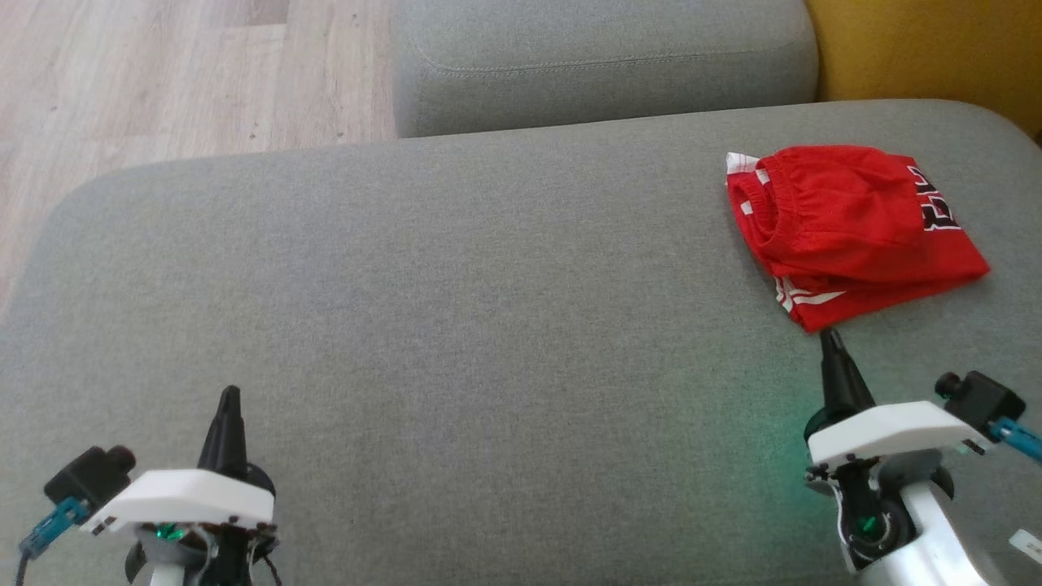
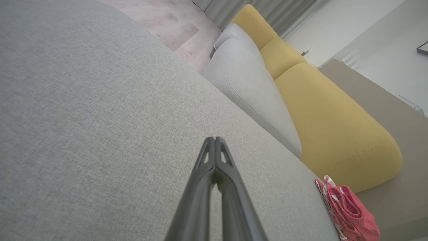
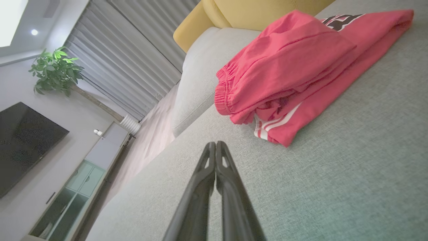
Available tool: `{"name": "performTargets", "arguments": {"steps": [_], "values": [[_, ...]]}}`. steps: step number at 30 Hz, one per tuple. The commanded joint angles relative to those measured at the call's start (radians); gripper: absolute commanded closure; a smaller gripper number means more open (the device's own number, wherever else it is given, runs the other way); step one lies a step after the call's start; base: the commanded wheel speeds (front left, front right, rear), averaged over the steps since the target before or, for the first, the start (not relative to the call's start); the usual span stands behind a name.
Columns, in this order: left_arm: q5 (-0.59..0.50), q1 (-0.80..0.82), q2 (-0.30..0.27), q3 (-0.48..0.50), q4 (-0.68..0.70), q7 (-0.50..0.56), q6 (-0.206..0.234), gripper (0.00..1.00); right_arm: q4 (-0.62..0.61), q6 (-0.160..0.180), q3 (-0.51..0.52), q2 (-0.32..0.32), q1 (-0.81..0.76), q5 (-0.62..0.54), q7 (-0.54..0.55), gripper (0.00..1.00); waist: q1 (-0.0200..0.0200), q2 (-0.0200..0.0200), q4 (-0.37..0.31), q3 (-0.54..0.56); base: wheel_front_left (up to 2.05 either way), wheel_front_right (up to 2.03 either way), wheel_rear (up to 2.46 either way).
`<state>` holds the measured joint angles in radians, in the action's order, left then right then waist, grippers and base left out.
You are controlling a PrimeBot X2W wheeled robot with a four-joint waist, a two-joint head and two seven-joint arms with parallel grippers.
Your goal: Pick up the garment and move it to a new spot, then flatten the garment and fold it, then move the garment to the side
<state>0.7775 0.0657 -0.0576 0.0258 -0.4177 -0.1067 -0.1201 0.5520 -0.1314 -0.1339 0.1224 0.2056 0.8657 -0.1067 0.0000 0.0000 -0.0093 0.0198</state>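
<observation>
The garment is a pair of red shorts with white stripes and dark lettering, lying folded on the grey sofa seat at the far right. In the right wrist view the garment sits just beyond my fingertips. My right gripper is shut and empty, its tip just short of the garment's near corner. My left gripper is shut and empty at the lower left, far from the garment. The left wrist view shows the left gripper over bare seat, with the garment at the lower right.
A grey cushion lies behind the seat and a yellow cushion at the back right. Wooden floor lies beyond the seat's left edge. The right wrist view shows a dark TV, a plant and curtains.
</observation>
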Motion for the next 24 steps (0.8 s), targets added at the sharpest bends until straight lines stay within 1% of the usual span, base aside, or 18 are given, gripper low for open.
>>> {"name": "performTargets", "arguments": {"steps": [1, 24], "values": [[0.022, 0.046, -0.007, 0.026, 0.042, 0.004, -0.004, 1.0, -0.043, 0.0, 0.006, -0.002, 0.03, 0.022, 0.004, 1.0, 0.0, 0.0, 0.0, 0.0, 0.0, 0.0, 0.0], [0.269, 0.045, -0.002, 0.045, 0.082, 0.07, -0.006, 1.0, -0.124, 0.0, 0.08, -0.024, -0.009, 0.242, 0.07, 1.0, 0.0, 0.0, 0.003, -0.007, 0.0, 0.0, 0.0]]}}
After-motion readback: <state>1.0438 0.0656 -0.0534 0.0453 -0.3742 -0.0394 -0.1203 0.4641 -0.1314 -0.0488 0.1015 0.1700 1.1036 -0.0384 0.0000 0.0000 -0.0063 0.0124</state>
